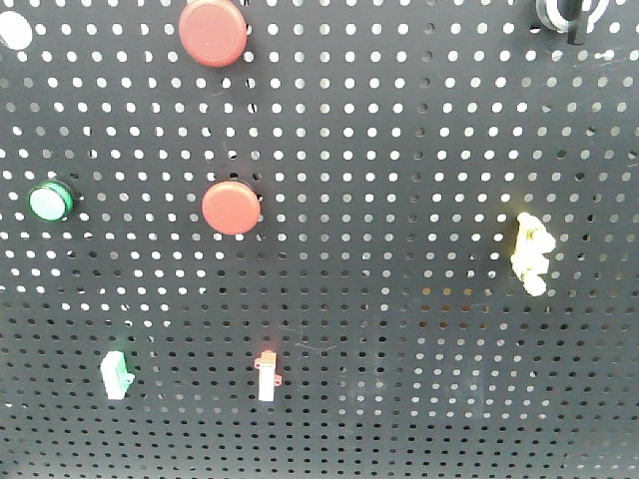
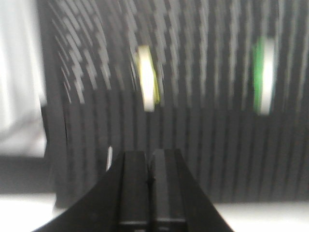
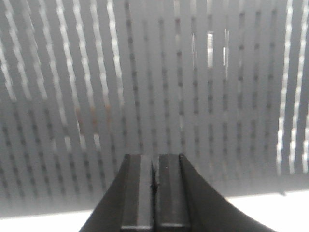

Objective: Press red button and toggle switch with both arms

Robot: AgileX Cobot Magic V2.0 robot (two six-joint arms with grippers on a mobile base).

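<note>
Two red buttons sit on the black pegboard [image 1: 399, 150] in the front view, one at the top [image 1: 212, 32] and one at mid-left [image 1: 232, 208]. A small white toggle switch with a red tip [image 1: 267, 376] is at the lower middle. No gripper shows in the front view. In the left wrist view my left gripper [image 2: 149, 157] is shut and empty, apart from the blurred pegboard. In the right wrist view my right gripper [image 3: 155, 159] is shut and empty, facing blurred pegboard holes.
A green button [image 1: 49, 202] is at the left, a white-green switch [image 1: 115, 374] at the lower left, a yellow-white part [image 1: 529, 254] at the right, a black knob [image 1: 571, 15] at the top right. The left wrist view shows a blurred yellow part [image 2: 147, 79] and a green one [image 2: 264, 75].
</note>
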